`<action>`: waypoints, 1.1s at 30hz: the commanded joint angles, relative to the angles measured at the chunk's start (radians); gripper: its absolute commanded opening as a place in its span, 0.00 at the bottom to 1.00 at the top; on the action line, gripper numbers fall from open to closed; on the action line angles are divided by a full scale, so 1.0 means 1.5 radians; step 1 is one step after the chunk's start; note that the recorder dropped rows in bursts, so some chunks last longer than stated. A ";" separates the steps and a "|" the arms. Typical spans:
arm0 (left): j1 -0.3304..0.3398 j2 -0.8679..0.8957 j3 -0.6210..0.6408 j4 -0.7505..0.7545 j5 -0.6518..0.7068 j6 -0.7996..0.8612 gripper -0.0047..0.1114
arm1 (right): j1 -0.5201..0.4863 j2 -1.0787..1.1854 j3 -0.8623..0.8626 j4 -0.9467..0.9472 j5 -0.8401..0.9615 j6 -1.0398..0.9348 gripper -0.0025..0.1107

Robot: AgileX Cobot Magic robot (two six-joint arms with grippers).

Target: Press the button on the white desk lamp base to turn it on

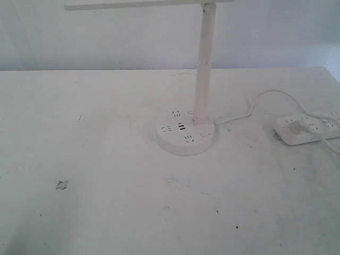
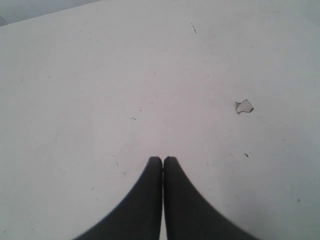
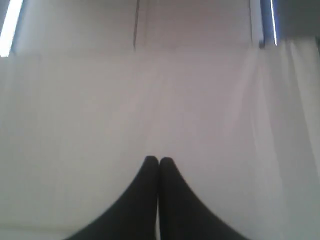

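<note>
Nearest to the camera in the exterior view is the bare front part of the white table (image 1: 133, 223), marked with small dark specks. A small grey chip (image 1: 62, 184) lies on it, well apart from the lamp base (image 1: 185, 137), on the left of the base and closer to the camera. The lamp base is a round white disc that stands flat on the table near the middle of the view, with dark socket slots on its top. It is too small to tell which mark is the button. A slim white stem (image 1: 204, 69) rises upright from the rear right part of the base to the lamp head (image 1: 143, 4) at the upper edge. A white cable (image 1: 255, 106) runs from the base to the right, toward a long power strip (image 1: 308, 127) that lies well apart from the base and has a plug (image 1: 297, 126) in it.

From the left wrist view, the left gripper (image 2: 163, 160) has its two dark fingers (image 2: 145, 200) pressed together, with nothing between them. Beyond it are the table surface and the chip (image 2: 244, 106).

From the right wrist view, the right gripper (image 3: 159, 161) is also closed completely and holds nothing. What is behind it is pale and blurred, and it cannot be told what it is.
</note>
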 commanded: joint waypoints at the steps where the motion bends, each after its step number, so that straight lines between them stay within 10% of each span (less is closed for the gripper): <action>1: -0.006 -0.003 0.002 -0.004 -0.002 -0.001 0.04 | 0.004 -0.002 0.001 0.000 -0.305 0.089 0.02; 8: -0.006 -0.003 0.002 -0.004 -0.002 -0.001 0.04 | 0.004 -0.002 0.001 0.007 -0.330 0.354 0.02; 26: -0.006 -0.003 0.002 -0.004 -0.002 -0.001 0.04 | 0.004 -0.002 -0.025 0.168 -0.330 0.465 0.02; 33: -0.006 -0.003 0.002 -0.004 -0.002 -0.001 0.04 | 0.004 -0.002 -0.089 0.253 -0.066 0.450 0.02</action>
